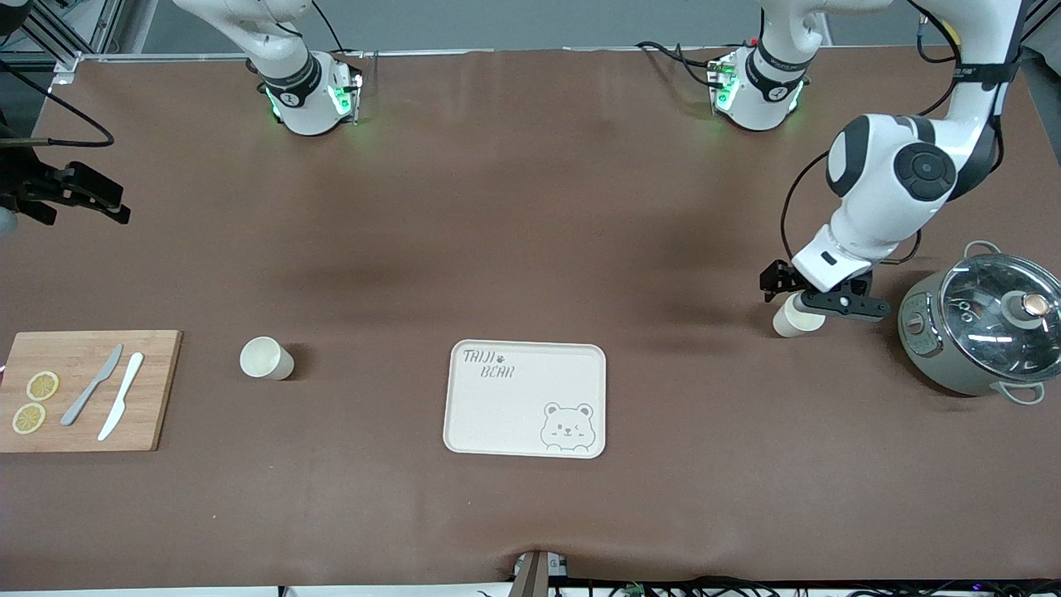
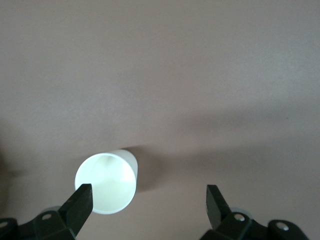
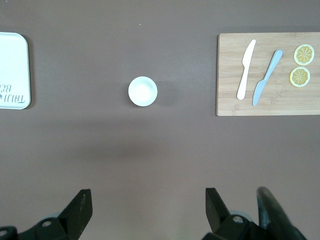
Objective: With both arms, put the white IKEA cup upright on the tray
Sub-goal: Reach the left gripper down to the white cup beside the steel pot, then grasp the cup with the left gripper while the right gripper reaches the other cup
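A white cup (image 1: 792,318) stands upright near the left arm's end of the table, beside a pot. My left gripper (image 1: 816,300) is moving well above it, open and empty. In the left wrist view the cup (image 2: 106,182) sits under one fingertip (image 2: 82,197), off the middle of the left gripper (image 2: 149,192). A second white cup (image 1: 265,358) stands upright between the cutting board and the cream bear tray (image 1: 525,398). My right gripper (image 1: 79,199) is high over the right arm's end of the table, open and empty (image 3: 148,195), and sees that cup (image 3: 143,91) well below.
A grey-green electric pot with a glass lid (image 1: 982,327) stands close beside the left gripper. A wooden cutting board (image 1: 83,390) holds two knives and two lemon slices. The tray's edge shows in the right wrist view (image 3: 15,70).
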Motion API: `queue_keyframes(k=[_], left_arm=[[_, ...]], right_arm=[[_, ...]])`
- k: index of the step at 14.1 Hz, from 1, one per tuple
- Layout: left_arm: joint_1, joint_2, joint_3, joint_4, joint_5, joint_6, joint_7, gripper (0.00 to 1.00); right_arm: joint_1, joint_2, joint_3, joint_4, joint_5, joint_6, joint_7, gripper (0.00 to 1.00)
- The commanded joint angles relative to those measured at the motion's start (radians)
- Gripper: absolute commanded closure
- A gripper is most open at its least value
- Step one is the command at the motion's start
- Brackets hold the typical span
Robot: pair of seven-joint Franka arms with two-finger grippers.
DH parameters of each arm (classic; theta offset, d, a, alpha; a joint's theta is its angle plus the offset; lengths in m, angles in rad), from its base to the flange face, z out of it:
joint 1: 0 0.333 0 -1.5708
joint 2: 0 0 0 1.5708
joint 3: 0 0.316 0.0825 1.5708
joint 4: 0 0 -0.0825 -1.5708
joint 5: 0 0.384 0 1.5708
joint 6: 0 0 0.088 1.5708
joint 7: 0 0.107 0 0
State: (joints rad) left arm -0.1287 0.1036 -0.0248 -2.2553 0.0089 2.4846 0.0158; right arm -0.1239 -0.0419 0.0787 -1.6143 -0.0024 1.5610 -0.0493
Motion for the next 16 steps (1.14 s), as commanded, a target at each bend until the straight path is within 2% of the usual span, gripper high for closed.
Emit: queue_keyframes(k=[1,4,7,16], left_arm=[[0.007,0.059,-0.011,-0.015,-0.010,0.109,-0.008,0.00],[0.014,0.120,-0.011,-0.027,-0.006,0.201,0.004,0.00],[0.018,0.137,-0.009,-0.059,0.000,0.266,0.007,0.00],[0.044,0.108,-0.007,-0.138,0.000,0.266,0.047,0.00]], right_arm=[[-0.011,0.004,0.009,0.008,0.007,0.017,-0.012,0.00],[-0.010,0.005,0.009,0.007,0.006,0.019,-0.012,0.00],[-0.010,0.008,0.010,0.005,0.006,0.017,-0.010,0.00],[-0.010,0.014,0.010,0.001,0.006,0.019,-0.012,0.00]])
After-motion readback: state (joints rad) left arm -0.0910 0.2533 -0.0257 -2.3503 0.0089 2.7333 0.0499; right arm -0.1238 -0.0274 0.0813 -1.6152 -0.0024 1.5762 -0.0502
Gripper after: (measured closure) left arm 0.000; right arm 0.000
